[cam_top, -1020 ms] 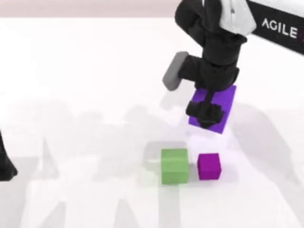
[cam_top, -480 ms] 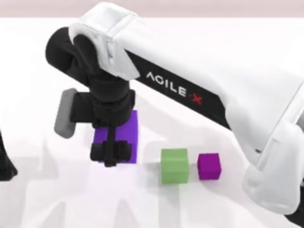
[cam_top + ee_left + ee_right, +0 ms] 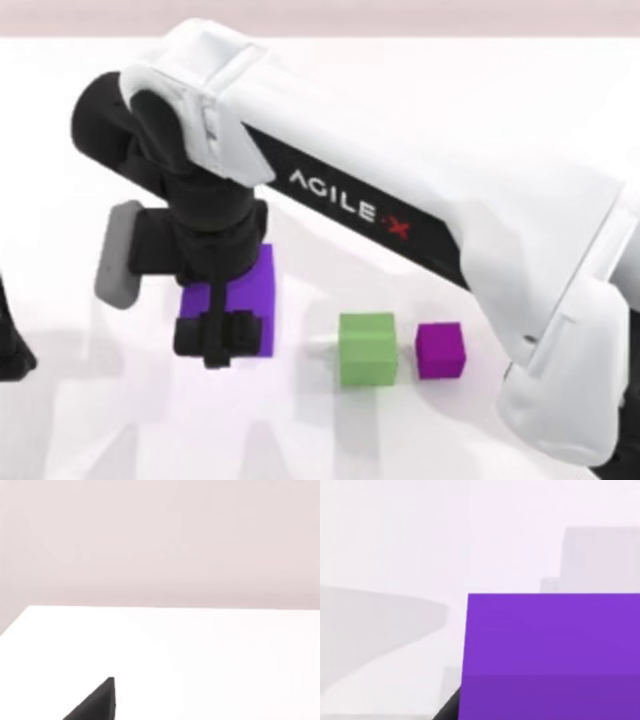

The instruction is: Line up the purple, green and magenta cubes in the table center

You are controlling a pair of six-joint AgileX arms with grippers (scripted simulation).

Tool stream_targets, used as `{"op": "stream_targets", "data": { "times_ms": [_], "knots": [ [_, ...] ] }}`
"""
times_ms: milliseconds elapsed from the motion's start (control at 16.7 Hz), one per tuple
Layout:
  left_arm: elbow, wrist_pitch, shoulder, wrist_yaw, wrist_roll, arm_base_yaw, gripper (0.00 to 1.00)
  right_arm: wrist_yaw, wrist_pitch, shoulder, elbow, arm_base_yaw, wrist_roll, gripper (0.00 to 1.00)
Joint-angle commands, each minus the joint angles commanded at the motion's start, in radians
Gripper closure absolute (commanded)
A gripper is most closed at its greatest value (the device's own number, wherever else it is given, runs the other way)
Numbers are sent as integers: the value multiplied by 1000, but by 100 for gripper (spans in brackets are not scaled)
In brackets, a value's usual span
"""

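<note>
Your right arm reached across the desk (image 3: 80,420) from the top view's right side, and its hand (image 3: 212,335) sat left of centre, clenched on the purple cube (image 3: 250,300). The hand's dark fingers covered the cube's near left part from above, so only its right and far portions showed in the top view. In the right wrist view the purple cube (image 3: 552,655) filled much of the picture, with the pale desk (image 3: 395,555) and grey shadows beyond it; whether the cube rested on the desk or hung just above it, you could not tell. To the right of the purple cube, with a clear gap between them, the green cube (image 3: 367,348) stood on the desk, and just beside that, further right and not touching, stood the smaller magenta cube (image 3: 440,350). The three lay roughly in one row running left to right. Your left arm (image 3: 10,345) was parked at the top view's left edge, only a dark part of it visible, and its hand's state could not be told.
</note>
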Motion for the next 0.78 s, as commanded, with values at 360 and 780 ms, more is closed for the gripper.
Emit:
{"op": "stream_targets", "data": {
  "times_ms": [360,780],
  "knots": [
    [0,0,0,0,0,0,0,-1,188,-32,-229,-1,3,100],
    [0,0,0,0,0,0,0,0,319,-48,-370,5,0,100]
  ]
}}
